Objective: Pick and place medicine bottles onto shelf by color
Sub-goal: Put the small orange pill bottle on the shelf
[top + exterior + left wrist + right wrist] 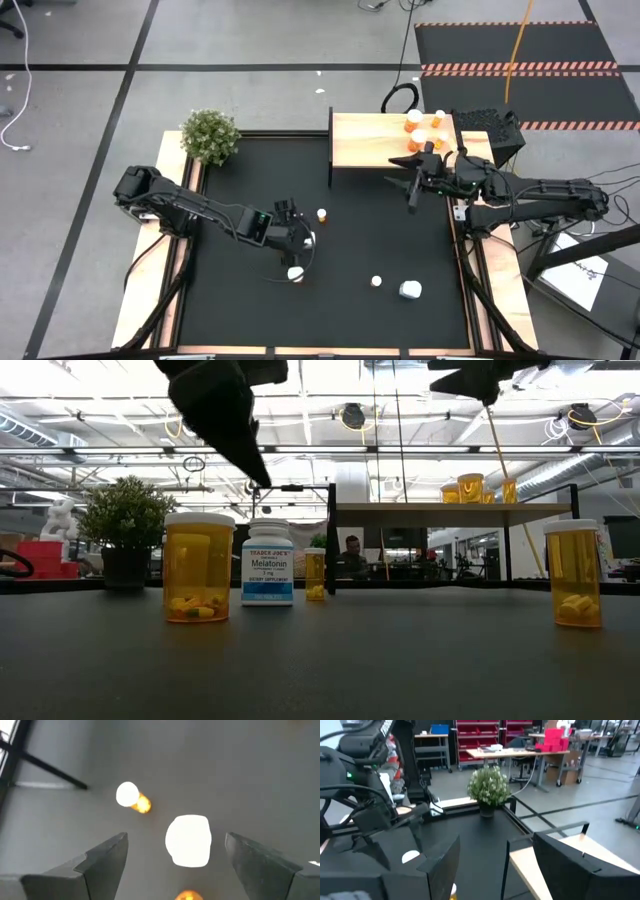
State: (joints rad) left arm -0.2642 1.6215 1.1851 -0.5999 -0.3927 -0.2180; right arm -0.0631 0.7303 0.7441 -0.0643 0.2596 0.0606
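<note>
Partly done: four or so small orange bottles with white caps (424,128) standing on the pale light-wood shelf (365,139), clustered at its end nearest the right arm. Left to move, on the black worktop (370,240): a small amber bottle (321,214) just ahead of the left fingers (300,240), a white-capped one (295,273) just behind them, another white-capped one (376,281) well off to the side, and a wider white bottle (409,290) beside that.

Left fingers spread wide, gripping nothing, hovering straight above a white cap (188,840) that sits between the two finger tips (107,852) in the wrist view; a smaller amber bottle (132,799) standing beyond them. Right fingers (413,190) parted as well, empty, hanging off the shelf's front edge with the clustered bottles close behind.

From table height only: labels and contents, namely a white bottle with a blue label (267,563) between two amber ones (199,566), pills visible inside, and a fourth amber bottle (573,573) far to one side. From overhead only: which arm is which, and the spacing between bottles. From the right wrist too: the green bushy potted plant (489,787) across the worktop, framed between its own dark fingers (445,865).
</note>
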